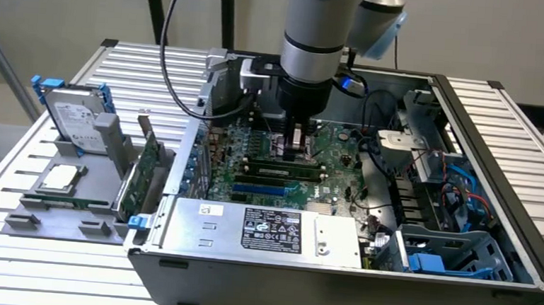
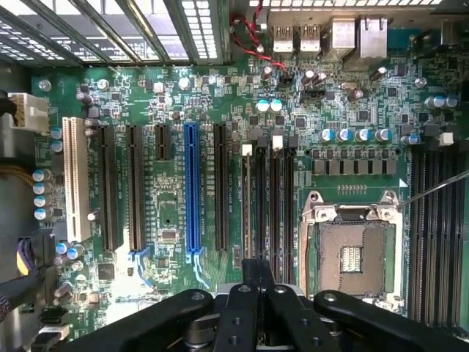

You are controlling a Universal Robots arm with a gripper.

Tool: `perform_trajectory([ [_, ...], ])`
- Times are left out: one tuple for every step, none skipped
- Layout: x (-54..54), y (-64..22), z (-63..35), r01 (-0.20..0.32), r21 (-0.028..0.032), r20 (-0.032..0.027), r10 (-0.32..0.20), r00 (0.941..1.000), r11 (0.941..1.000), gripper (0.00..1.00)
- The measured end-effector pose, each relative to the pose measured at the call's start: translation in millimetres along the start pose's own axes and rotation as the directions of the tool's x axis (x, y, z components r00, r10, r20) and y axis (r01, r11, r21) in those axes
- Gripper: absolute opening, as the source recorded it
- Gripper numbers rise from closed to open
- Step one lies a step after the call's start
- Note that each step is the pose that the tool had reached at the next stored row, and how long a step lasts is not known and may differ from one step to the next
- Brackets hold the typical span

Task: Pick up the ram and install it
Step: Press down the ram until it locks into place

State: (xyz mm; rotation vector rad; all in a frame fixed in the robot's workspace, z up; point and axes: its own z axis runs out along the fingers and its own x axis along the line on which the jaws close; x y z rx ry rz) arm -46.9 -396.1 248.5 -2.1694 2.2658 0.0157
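**A:** ram (image 1: 281,171) looks seated lengthwise in a motherboard (image 1: 340,144) slot, two over from the blue slot (image 1: 265,190). The gripper (image 1: 297,152) is right behind it, fingers (image 2: 248,282) pinched together on nothing.

**B:** Touching the stick?

**A:** Can't tell. The power supply label (image 1: 272,230) has writing, but it's way too small to read.

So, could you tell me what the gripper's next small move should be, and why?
Probably a slow, straight press down on the ram. The gripper hangs low over the motherboard, and the ram seems to sit edge-up in the board just beside it; whether it is fully seated I cannot tell.
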Motion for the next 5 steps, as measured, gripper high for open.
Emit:
perform_trajectory([
  [0.0,0.0,0.0,0.0,0.0,0.0,0.0,1.0,1.0,0.0],
  [0.0,0.0,-0.1,0.0,-0.0001,-0.0002,0.0,1.0,1.0,0.0],
  [0.0,0.0,-0.1,0.0,-0.0001,-0.0001,0.0,1.0,1.0,0.0],
  [0.0,0.0,-0.1,0.0,-0.0001,-0.0002,0.0,1.0,1.0,0.0],
  [0.0,0.0,-0.1,0.0,-0.0001,-0.0002,0.0,1.0,1.0,0.0],
])
